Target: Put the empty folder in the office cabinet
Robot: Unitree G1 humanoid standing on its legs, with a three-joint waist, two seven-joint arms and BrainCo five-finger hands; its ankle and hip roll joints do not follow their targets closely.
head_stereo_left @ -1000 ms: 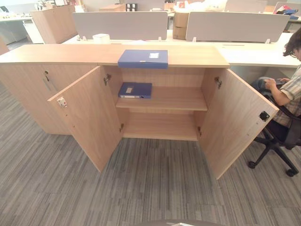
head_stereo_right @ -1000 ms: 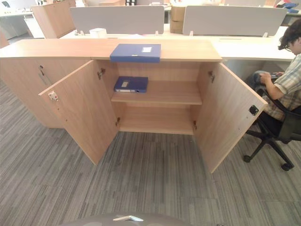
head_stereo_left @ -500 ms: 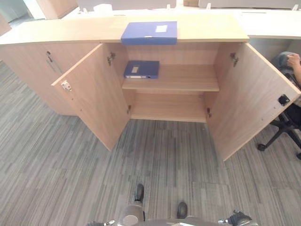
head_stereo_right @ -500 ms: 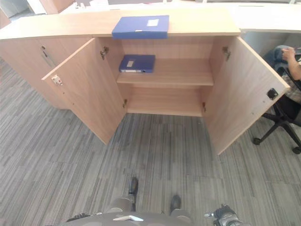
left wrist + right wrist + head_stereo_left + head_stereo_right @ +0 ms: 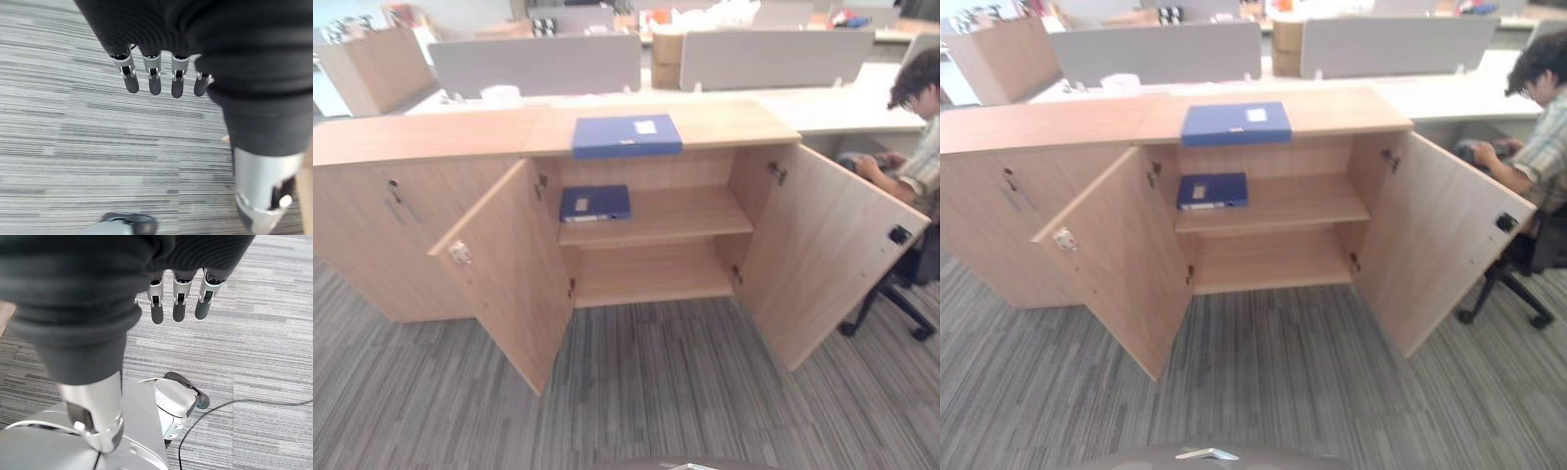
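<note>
Two blue folders are seen. One folder (image 5: 626,135) lies flat on the wooden surface (image 5: 431,135) that tops the office cabinet (image 5: 646,230), at its front edge above the open compartment. A second folder (image 5: 594,203) lies flat on the upper shelf (image 5: 685,213) inside, toward the shelf's left end. Two shelves are counted in the open compartment; the lower shelf (image 5: 651,277) carries nothing. Two doors stand open: the left door (image 5: 509,274) and the right door (image 5: 827,250), each swung outward over the striped carpet (image 5: 656,392).

Two hands are shown, each in its own wrist view. The left hand (image 5: 154,73) hangs over the carpet with fingers straight and relaxed, grasping nothing. The right hand (image 5: 178,296) hangs likewise, released and empty.

One person (image 5: 915,127) is seated on a chair to the right of the cabinet (beside the right door).

Compared with half a second ago, the head camera is raised: desks and grey partitions (image 5: 533,64) behind the cabinet are brought into view, while both folders are found in unchanged places.
</note>
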